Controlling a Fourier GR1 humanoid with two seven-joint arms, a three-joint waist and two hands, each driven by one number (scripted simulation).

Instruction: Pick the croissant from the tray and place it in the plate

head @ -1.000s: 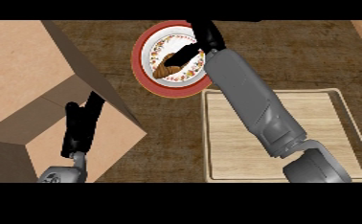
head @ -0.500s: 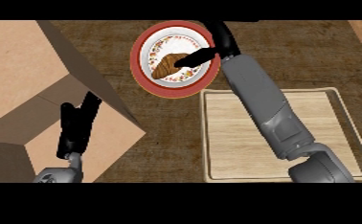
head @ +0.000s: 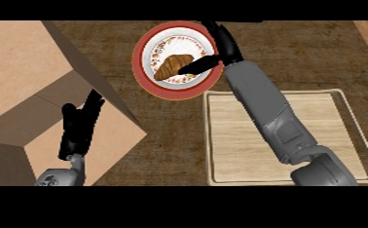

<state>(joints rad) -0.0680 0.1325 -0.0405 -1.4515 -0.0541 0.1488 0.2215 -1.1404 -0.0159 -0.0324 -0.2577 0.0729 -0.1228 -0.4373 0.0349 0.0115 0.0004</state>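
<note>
Wood counter (head: pixel 302 56): croissant (head: pixel 171 65) lies on plate (head: pixel 177 89).

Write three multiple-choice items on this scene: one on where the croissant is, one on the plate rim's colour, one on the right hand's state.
1. Where does the croissant lie?
A. on the tray
B. on the plate
C. on the bare counter

2. What colour is the rim of the plate?
A. red
B. blue
C. green

3. What is the right hand doing?
A. resting open at the lower edge
B. lying flat on the tray
C. over the plate, fingers at the croissant

Key: 1 B, the croissant sits in the plate's white middle, and the tray holds nothing. 2 A, a red band rings the plate. 3 C, the right hand reaches over the plate; the left hand rests at lower left.
</note>
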